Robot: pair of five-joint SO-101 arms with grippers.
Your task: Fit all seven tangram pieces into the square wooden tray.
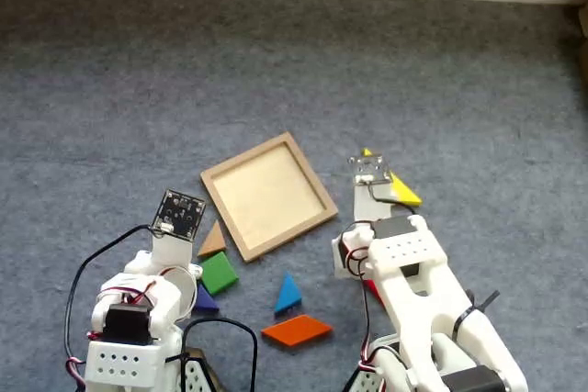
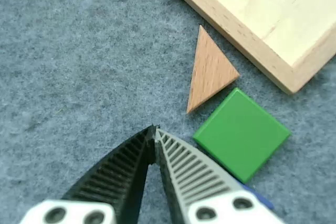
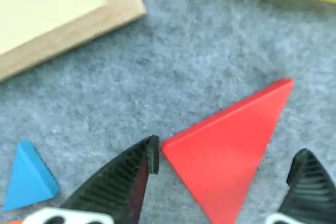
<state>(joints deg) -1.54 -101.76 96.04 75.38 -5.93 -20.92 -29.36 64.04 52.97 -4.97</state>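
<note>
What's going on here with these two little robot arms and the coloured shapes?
Two robot arms are working on a tangram puzzle, and nothing is fitted yet: the square wooden tray is empty. The right claw is open, one finger on either side of the red triangle, which lies flat on the grey felt. The left claw is shut on nothing, its tip near the felt beside the green square and the wooden triangle.
</note>
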